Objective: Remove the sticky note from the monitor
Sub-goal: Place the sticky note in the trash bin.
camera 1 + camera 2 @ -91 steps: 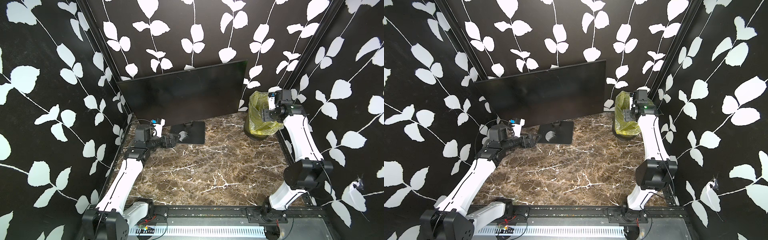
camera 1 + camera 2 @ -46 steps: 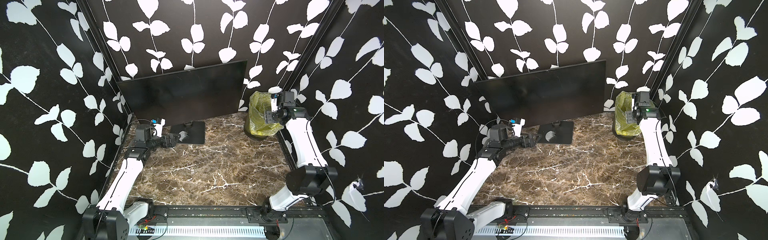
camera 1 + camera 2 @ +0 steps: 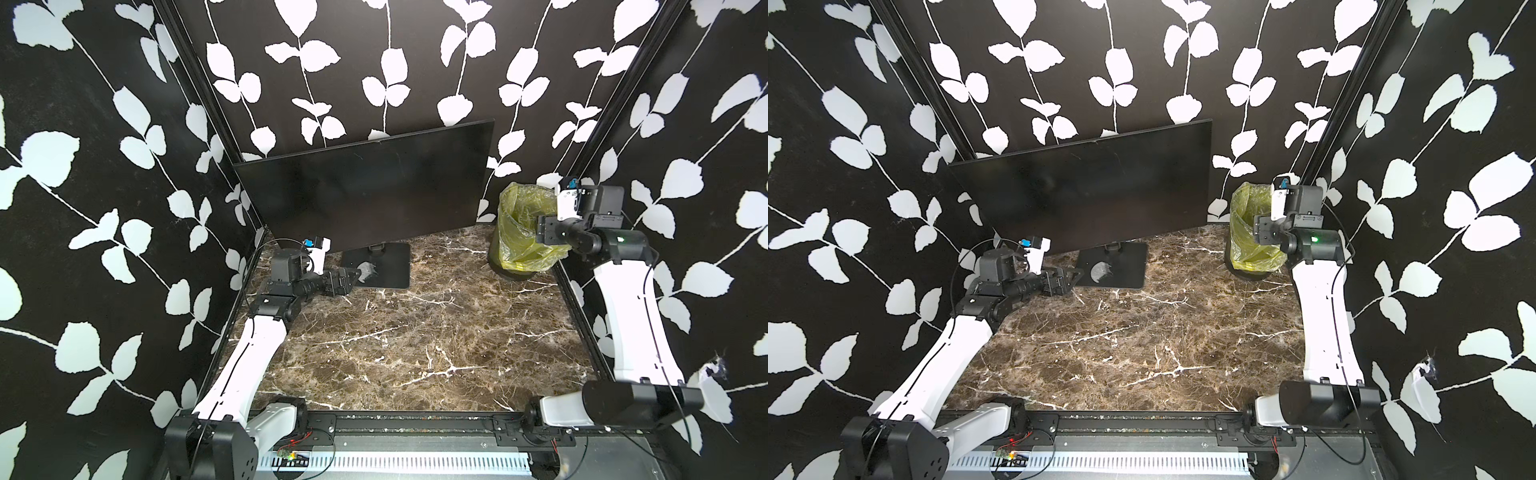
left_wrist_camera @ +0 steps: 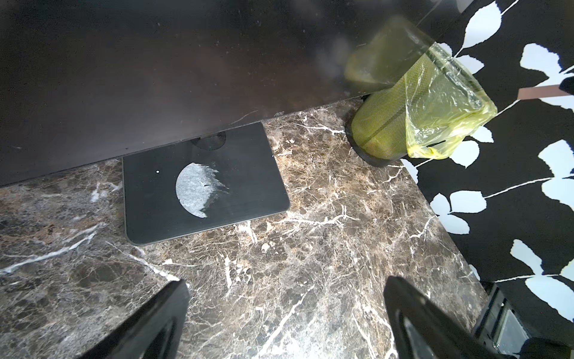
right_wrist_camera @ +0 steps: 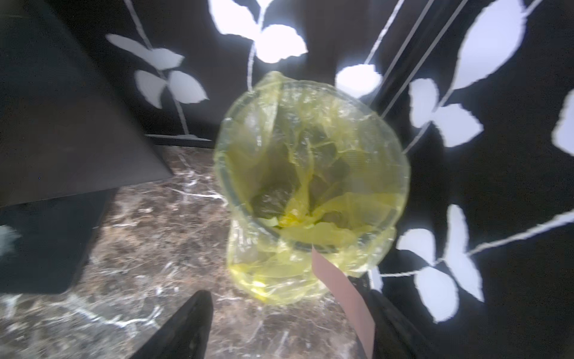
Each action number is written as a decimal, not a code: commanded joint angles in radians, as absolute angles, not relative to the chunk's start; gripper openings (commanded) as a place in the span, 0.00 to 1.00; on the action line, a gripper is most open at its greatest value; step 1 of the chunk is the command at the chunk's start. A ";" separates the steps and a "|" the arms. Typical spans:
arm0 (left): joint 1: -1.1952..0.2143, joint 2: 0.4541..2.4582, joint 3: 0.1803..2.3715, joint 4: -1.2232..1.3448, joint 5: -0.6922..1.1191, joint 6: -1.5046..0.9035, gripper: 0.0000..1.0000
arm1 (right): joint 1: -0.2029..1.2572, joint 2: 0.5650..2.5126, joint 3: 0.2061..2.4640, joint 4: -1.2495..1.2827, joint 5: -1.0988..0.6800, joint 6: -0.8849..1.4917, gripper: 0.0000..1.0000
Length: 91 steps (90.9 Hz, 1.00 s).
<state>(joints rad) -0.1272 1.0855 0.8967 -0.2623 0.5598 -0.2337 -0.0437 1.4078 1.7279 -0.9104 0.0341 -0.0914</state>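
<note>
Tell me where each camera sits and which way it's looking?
Both top views: high above the front, looking down at the monitor; left arm and right arm show.
Left wrist: on the left arm, looking across the marble table at the base plate and bin; open left claw shows.
Right wrist: on the right arm, looking down into the yellow-bagged bin; open right claw shows.
Shared: every view shows monitor and bin.
</note>
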 commanded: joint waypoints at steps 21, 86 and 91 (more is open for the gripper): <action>-0.121 1.063 0.912 -0.267 0.569 -0.221 0.99 | -0.044 1.500 1.758 -0.772 -0.004 -0.043 0.77; -0.122 1.095 0.905 -0.244 0.582 -0.224 0.99 | -0.061 1.576 1.693 -0.766 0.166 -0.119 0.75; -0.121 1.097 0.906 -0.242 0.580 -0.225 0.99 | -0.062 1.573 1.694 -0.780 0.195 -0.119 0.75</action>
